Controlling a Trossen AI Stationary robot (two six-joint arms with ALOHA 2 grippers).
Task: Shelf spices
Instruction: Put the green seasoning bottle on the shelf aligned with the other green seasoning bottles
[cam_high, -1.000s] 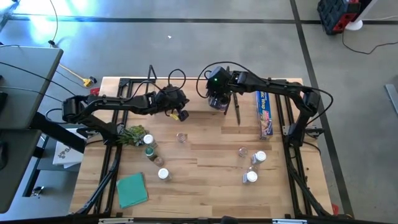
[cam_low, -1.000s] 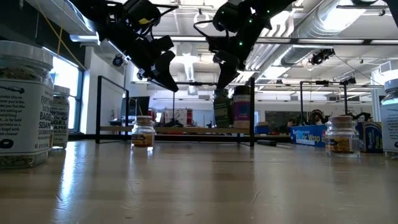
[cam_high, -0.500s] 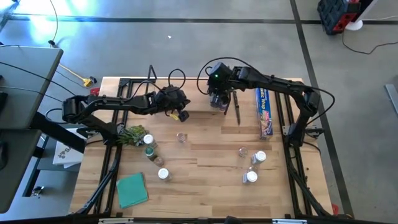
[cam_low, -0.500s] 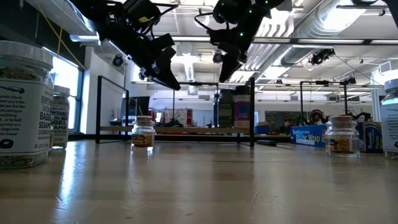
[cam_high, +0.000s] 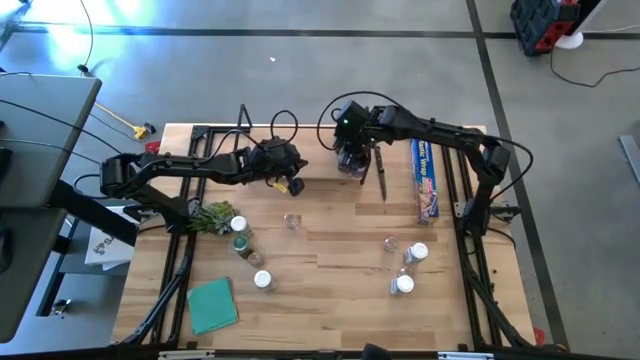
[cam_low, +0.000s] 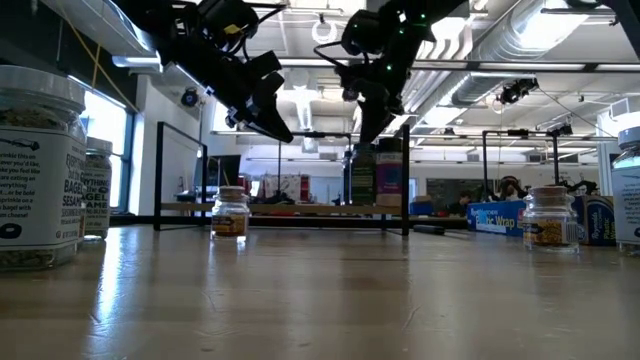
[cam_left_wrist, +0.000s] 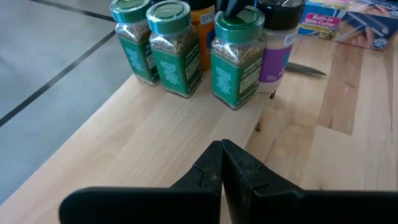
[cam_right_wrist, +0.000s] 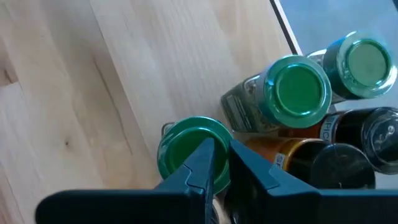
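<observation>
Over three green-lidded jars (cam_left_wrist: 235, 59), right end effector (cam_right_wrist: 222, 163) slightly open, empty; left end effector (cam_left_wrist: 222, 163) clenched.

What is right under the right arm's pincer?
A green-lidded spice jar stands directly under the right pincer, on the shelf. The pincer covers part of its lid.

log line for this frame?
right tool: slightly open, over green-lid jar on shelf | left tool: shut, nearby, empty
</observation>
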